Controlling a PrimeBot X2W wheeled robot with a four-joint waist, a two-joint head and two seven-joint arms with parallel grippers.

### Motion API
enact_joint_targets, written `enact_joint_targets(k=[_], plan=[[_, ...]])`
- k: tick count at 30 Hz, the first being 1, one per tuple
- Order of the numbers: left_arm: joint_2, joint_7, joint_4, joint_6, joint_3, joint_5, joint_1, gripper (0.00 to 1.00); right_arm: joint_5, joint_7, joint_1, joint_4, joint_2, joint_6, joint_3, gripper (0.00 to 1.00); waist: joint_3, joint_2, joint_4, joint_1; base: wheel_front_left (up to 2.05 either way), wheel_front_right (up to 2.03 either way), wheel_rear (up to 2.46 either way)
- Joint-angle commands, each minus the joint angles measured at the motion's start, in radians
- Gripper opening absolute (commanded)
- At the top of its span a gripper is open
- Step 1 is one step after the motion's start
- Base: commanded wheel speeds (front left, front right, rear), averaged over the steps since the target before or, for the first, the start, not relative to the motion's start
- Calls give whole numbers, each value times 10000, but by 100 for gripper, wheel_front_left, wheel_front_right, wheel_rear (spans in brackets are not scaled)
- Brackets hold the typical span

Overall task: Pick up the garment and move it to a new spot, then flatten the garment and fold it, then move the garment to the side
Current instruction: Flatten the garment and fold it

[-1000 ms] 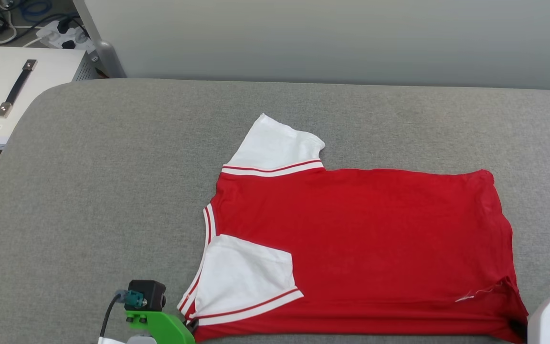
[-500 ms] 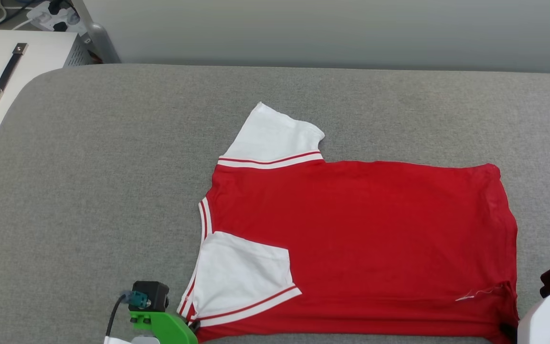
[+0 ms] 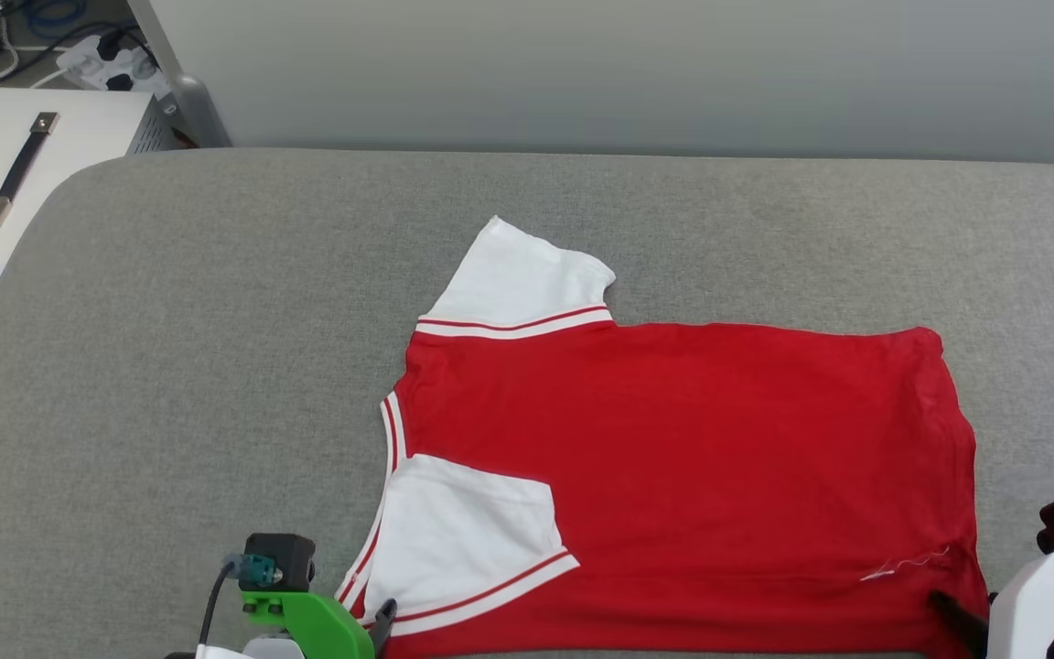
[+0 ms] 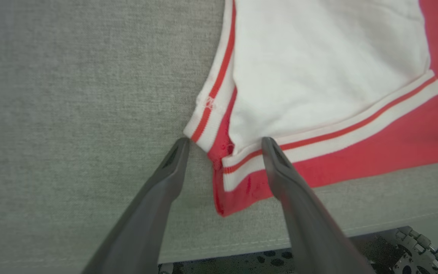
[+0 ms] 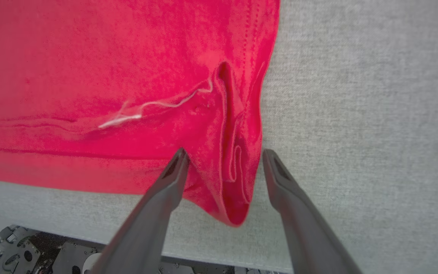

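Note:
The garment [image 3: 673,458], a red jersey T-shirt with white sleeves and striped trim, lies flat on the grey table, plain side up. One white sleeve [image 3: 467,540] is folded over the body, the other [image 3: 522,279] points to the far side. My left gripper [image 4: 224,142] is open, its fingers straddling the near collar corner of the garment [image 4: 238,182]. My right gripper [image 5: 222,154] is open too, over the bunched near hem corner of the garment [image 5: 234,167], where a loose white thread [image 5: 146,110] lies.
The grey cushioned table [image 3: 216,320] has bare cloth left of and beyond the shirt; its front edge [image 4: 242,243] runs just under both grippers. A white case with a handle [image 3: 15,174] and cables stand off the table's far left. A pale wall is behind.
Both grippers have opened and let go of the shirt's near corners, which now rest on the table. The head camera has shifted slightly.

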Motion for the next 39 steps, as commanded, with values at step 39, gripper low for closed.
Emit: enact_joint_targets(k=[39], plan=[[-1324, -1212, 475, -3135, 3734, 5170, -3482, 100, -1585, -7660, -1181, -1585, 1765, -13, 808, 100, 1470, -1, -1968, 0, 0, 0, 0]])
